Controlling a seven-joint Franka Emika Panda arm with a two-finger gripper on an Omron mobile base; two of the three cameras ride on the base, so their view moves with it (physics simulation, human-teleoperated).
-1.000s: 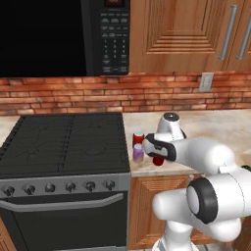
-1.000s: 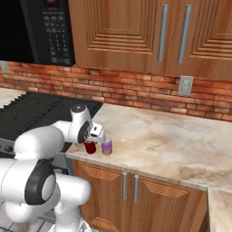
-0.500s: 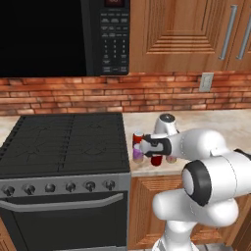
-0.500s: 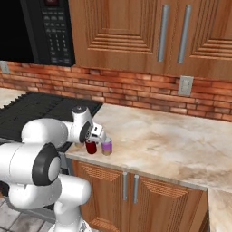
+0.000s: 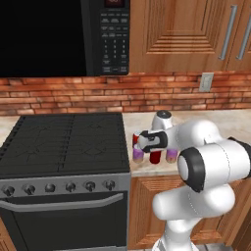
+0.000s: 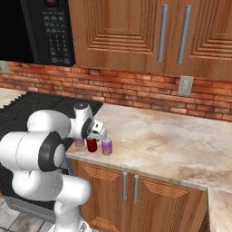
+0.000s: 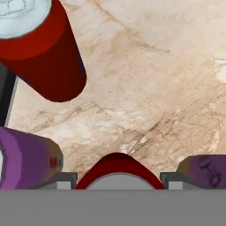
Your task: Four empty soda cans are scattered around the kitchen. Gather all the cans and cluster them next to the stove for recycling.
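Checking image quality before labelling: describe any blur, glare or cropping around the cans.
Left base view: the hand hides the tops of the cans. Right base view: sharp, even lighting, no glare on the counter. Hand view: cans cropped by the frame edges, lower red can mostly cut off.

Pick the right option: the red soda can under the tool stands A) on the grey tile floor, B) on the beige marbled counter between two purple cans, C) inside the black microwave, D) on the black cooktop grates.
B: in the right base view the red soda can stands on the beige marbled counter with a purple can on one side and another purple can on the other.
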